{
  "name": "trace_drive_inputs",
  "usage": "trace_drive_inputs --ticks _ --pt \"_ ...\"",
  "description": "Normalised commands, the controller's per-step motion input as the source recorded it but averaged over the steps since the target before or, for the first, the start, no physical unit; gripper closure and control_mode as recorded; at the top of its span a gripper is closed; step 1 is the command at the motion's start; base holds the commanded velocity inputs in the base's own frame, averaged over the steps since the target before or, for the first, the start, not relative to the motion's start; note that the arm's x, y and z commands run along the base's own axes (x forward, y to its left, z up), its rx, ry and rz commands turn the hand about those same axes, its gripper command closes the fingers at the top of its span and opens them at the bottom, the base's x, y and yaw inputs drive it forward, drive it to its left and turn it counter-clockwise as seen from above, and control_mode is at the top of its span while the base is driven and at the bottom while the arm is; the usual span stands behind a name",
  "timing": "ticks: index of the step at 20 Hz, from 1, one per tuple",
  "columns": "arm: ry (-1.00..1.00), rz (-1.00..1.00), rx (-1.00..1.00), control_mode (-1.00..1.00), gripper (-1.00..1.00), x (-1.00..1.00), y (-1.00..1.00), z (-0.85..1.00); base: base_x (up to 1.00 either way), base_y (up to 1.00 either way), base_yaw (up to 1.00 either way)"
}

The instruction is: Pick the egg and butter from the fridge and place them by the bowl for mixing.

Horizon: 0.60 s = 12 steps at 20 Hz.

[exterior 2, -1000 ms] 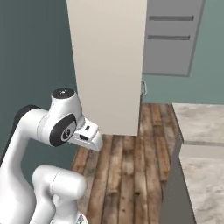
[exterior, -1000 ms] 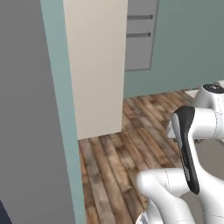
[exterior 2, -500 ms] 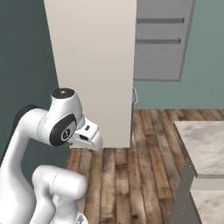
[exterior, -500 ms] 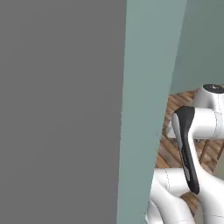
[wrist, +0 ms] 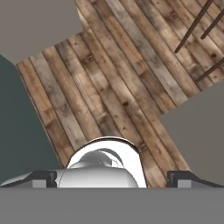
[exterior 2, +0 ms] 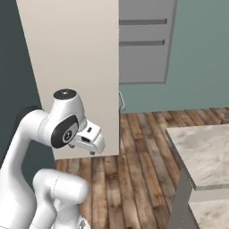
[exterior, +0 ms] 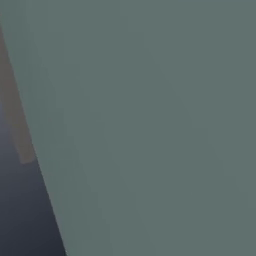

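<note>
So the arm [exterior 2: 42, 147] is folded up tight over its own base, elbow bent back on itself, wrist tucked in front of the fridge's [exterior 2: 74, 58] beige outer panel, which stands right behind it in the right base view. The gripper [wrist: 113, 177] points straight down at the plank floor [wrist: 113, 78]; its two dark fingertips [wrist: 43, 177] sit far apart at the bottom corners of the hand view, jaws spread wide with nothing between them. A pale stone counter [exterior 2: 203, 154] sits off to the right, well apart from the arm.
</note>
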Motion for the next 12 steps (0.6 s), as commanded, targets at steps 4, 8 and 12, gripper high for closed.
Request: trace_drive_inputs --ticks 4,8,12 --pt "0.0 0.0 0.0 1.0 -1.0 0.0 0.0 0.0 0.63 0.34 -0.46" --pt "0.0 0.0 0.0 1.0 -1.0 0.0 0.0 0.0 0.7 0.36 -0.38" --pt "0.0 0.0 0.0 1.0 -1.0 0.0 0.0 0.0 0.79 0.33 -0.28"
